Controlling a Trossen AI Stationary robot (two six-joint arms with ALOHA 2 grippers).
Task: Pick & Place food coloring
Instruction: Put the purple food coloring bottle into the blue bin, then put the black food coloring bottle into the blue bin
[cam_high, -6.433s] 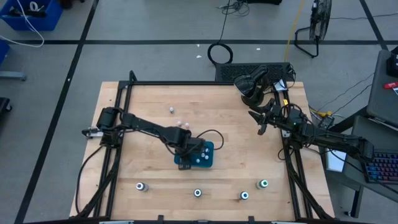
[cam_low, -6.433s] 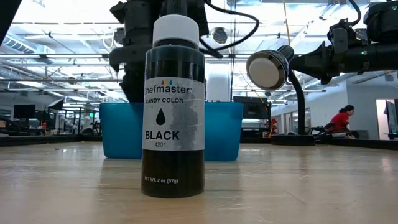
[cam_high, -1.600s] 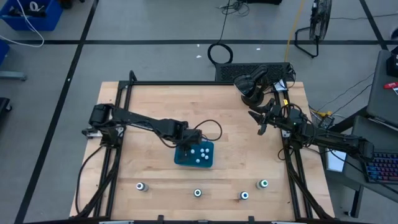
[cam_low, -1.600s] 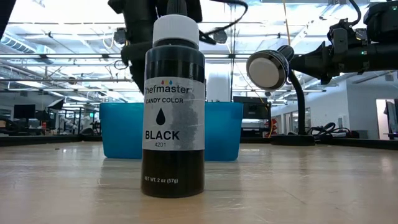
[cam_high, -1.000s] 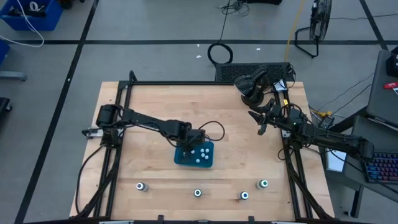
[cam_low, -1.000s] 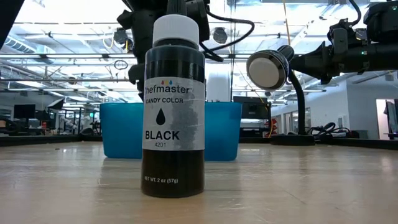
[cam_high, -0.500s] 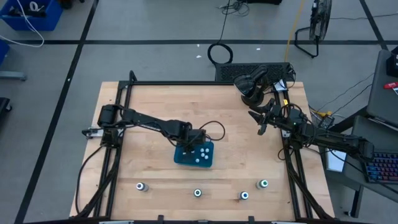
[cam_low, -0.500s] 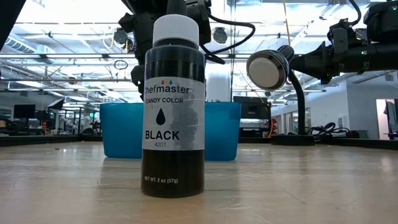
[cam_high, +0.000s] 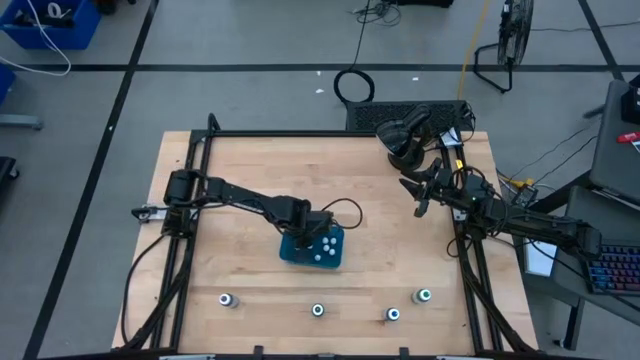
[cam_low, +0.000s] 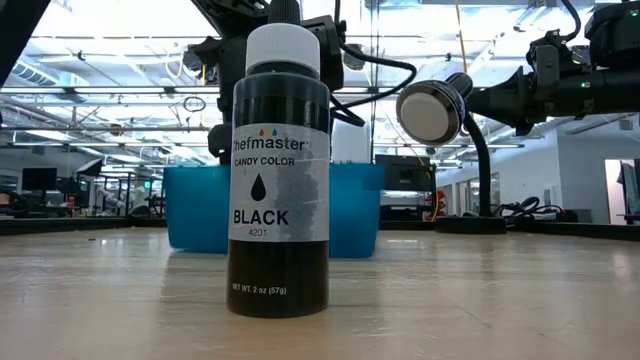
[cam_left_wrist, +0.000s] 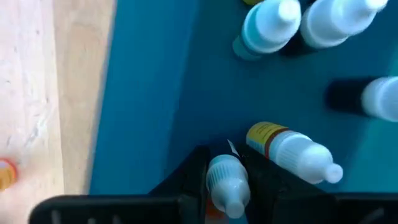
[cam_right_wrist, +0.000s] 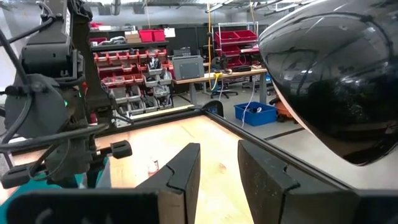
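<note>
High view: the left claw (cam_high: 305, 238) now sits over the near-left corner of the teal tray (cam_high: 336, 259), having barely moved; in the desk's far middle, two small bottles lay seconds ago and none lies now. White caps dot the tray. Four dark bottles (cam_high: 318, 310) stand upright in a row along the wooden desk's (cam_high: 380, 200) near edge. The right claw (cam_high: 420, 208) waits at the far right.

Low view: a black food coloring bottle (cam_low: 279, 170) stands upright, cap up, before the tray; a workshop hall lies behind.

Left wrist view: the left claw pinches a small white-capped bottle (cam_left_wrist: 227, 183), long axis along the fingers, cap outward, above the tray floor.

Right wrist view: the right claw stands narrowly parted, empty.
</note>
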